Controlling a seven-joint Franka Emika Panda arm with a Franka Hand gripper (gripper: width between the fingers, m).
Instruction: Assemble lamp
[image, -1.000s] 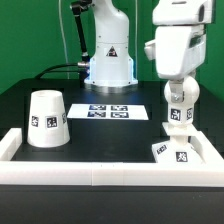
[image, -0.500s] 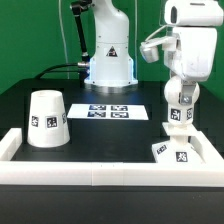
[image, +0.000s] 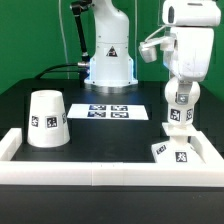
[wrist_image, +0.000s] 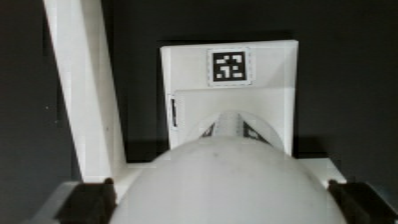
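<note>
The bulb (image: 177, 116) stands in my gripper (image: 179, 99), on the base (image: 172, 152), which lies in the corner of the white rail (image: 100, 173) on the exterior view's right. The shade (image: 45, 120) stands well apart at that view's left, beyond the marker board (image: 110, 111). Each piece carries only a black-and-white square tag, with no readable writing. My fingers are clamped fairly wide around the bulb.
</note>
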